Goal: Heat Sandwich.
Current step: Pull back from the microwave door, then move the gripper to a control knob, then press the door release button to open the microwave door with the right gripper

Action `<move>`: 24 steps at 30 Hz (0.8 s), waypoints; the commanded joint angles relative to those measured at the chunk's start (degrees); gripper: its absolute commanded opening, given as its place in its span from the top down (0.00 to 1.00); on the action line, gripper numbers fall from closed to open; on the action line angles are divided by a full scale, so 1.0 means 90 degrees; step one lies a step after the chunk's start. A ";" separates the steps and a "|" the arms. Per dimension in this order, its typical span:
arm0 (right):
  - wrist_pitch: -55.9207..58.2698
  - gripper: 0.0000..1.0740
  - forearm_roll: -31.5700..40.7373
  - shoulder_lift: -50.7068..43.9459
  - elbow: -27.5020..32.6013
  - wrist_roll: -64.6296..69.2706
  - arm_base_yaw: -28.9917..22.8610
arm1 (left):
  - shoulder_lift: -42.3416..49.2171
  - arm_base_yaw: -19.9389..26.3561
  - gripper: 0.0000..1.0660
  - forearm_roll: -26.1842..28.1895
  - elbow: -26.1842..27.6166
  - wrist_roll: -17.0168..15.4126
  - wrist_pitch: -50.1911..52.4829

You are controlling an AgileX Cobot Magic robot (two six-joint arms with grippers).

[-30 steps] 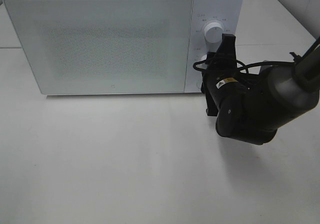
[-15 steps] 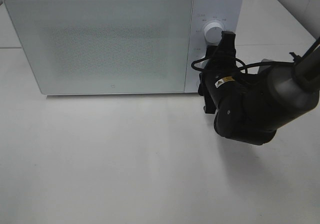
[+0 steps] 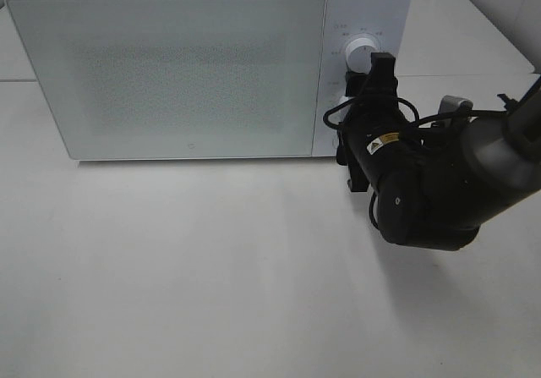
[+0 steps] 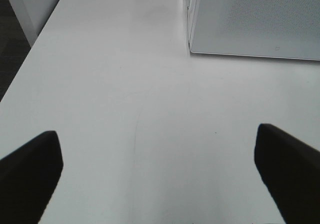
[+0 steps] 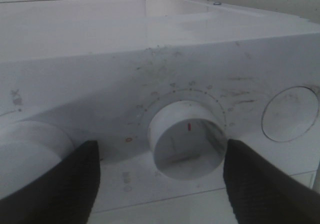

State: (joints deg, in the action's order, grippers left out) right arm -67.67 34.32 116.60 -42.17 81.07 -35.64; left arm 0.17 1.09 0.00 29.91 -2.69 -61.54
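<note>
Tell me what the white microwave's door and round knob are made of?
The white microwave's door is probably glossy glass: it shines, with dotted mesh behind. The round white knob looks like smooth matte plastic, with a red mark.

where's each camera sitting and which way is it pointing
Exterior high: above the table, looking down on the microwave; the right arm shows.
Left wrist: low over the table, facing the microwave's corner; left fingers spread wide.
Right wrist: close to the panel, facing a knob between the right fingers.
Shared: all see the microwave; exterior and left wrist share the table.
</note>
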 commanded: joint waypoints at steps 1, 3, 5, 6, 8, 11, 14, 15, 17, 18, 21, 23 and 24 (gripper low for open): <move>-0.0229 0.36 -0.0299 -0.0134 0.0140 0.0146 0.0006 | 0.0127 0.0019 0.06 0.0045 -0.0025 0.0000 0.0051; -0.0146 0.36 -0.0299 -0.0140 0.0204 0.0146 0.0006 | 0.0127 0.0019 0.06 0.0045 -0.0025 0.0000 0.0051; 0.0057 0.36 -0.0325 -0.0274 0.0407 0.0140 0.0006 | 0.0127 0.0019 0.06 0.0045 -0.0025 0.0000 0.0051; 0.0070 0.36 -0.0325 -0.0325 0.0477 0.0127 0.0006 | 0.0127 0.0019 0.06 0.0045 -0.0025 0.0000 0.0051; 0.0070 0.36 -0.0331 -0.0388 0.0567 0.0108 0.0006 | 0.0127 0.0019 0.06 0.0045 -0.0025 0.0000 0.0051; 0.0076 0.36 -0.0369 -0.0605 0.0847 0.0102 0.0006 | 0.0127 0.0019 0.06 0.0045 -0.0025 0.0000 0.0051; 0.0248 0.36 -0.0541 -0.0923 0.1190 0.0070 0.0006 | 0.0127 0.0019 0.06 0.0045 -0.0025 0.0000 0.0051; 0.0299 0.36 -0.0586 -0.1012 0.1299 0.0057 0.0006 | 0.0127 0.0019 0.06 0.0045 -0.0025 0.0000 0.0051; 0.0331 0.36 -0.0611 -0.1095 0.1375 0.0057 0.0006 | 0.0127 0.0019 0.06 0.0045 -0.0025 0.0000 0.0051; 0.0503 0.36 -0.0688 -0.1248 0.1572 0.0057 0.0006 | 0.0127 0.0019 0.06 0.0045 -0.0025 0.0000 0.0051; 0.0751 0.36 -0.0853 -0.1426 0.1713 0.0019 0.0006 | 0.0127 0.0019 0.06 0.0045 -0.0025 0.0000 0.0051; 0.1140 0.36 -0.1159 -0.1687 0.1897 -0.0274 0.0006 | 0.0127 0.0019 0.06 0.0045 -0.0025 0.0000 0.0051; 0.1261 0.36 -0.1222 -0.1763 0.1935 -0.0388 0.0006 | 0.0127 0.0019 0.06 0.0045 -0.0025 0.0000 0.0051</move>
State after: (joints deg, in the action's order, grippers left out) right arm -59.53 26.30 103.30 -25.78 80.84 -35.64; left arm 0.17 1.09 0.00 29.91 -2.69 -61.54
